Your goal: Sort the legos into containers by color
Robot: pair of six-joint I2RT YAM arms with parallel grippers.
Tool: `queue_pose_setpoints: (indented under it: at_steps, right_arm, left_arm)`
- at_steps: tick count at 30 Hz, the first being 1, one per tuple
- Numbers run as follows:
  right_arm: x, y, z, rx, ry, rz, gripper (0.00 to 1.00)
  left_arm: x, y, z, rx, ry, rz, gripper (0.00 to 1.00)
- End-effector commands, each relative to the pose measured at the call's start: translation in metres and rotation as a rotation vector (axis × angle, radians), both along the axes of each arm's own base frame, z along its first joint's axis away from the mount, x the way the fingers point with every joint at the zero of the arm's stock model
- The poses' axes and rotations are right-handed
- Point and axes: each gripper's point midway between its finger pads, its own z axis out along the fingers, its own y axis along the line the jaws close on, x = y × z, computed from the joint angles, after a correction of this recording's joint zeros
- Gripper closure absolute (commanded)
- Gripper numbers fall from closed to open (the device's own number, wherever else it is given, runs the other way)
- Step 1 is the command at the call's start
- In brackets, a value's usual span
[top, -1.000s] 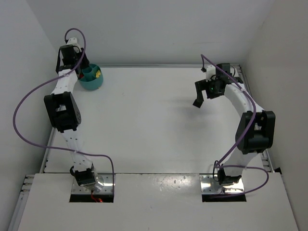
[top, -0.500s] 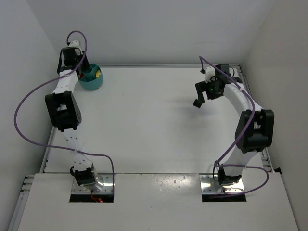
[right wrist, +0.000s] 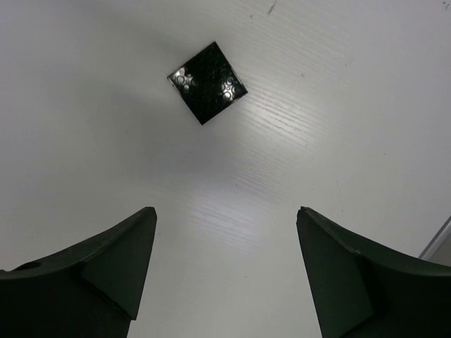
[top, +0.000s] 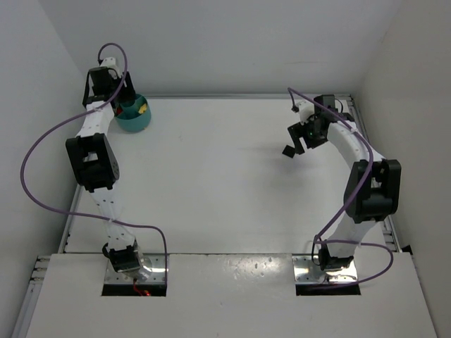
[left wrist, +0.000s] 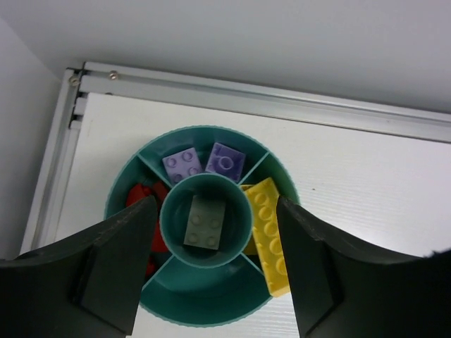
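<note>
The teal bowl (left wrist: 120, 190) sits at the table's far left corner (top: 135, 117). It holds two purple legos (left wrist: 182, 164), a cream lego (left wrist: 203, 220) in the central ring, a yellow lego (left wrist: 270, 232) and red legos (left wrist: 144, 204); the near compartment (left wrist: 204, 292) is empty. My left gripper (left wrist: 215, 204) hangs open and empty right above the bowl (top: 118, 98). A black lego (right wrist: 208, 82) lies flat on the table ahead of my right gripper (right wrist: 225, 211), which is open, empty and apart from it. In the top view the black lego (top: 288, 150) lies just left of that gripper (top: 299, 137).
A metal rail (left wrist: 254, 98) runs along the table's back edge just behind the bowl, with the white wall beyond. The side wall stands close on the left (left wrist: 21, 127). The table's right edge (right wrist: 437, 243) shows near the right gripper.
My right gripper has come down a little near the black lego, which stays on the table. The left gripper has shifted only slightly over the bowl.
</note>
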Motion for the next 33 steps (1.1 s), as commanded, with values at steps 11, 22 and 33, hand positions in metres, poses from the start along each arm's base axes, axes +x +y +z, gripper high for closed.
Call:
queue_pose_setpoints:
  at_steps: [11,22,33]
  right_arm:
    - [0.007,-0.006,-0.024,-0.137,0.156,0.212,0.15]
    - [0.049,0.011,-0.04,-0.119,0.166,0.273,0.04]
    - [0.062,0.024,-0.078,-0.158,0.227,0.312,0.01]
  left_arm:
    - [-0.015,-0.098,0.159,0.021,-0.33,-0.373,0.1]
    - [-0.047,-0.135,0.162,-0.114,-0.297,-0.464,0.01]
    - [-0.059,-0.139,0.146,-0.151,-0.256,-0.463,0.01]
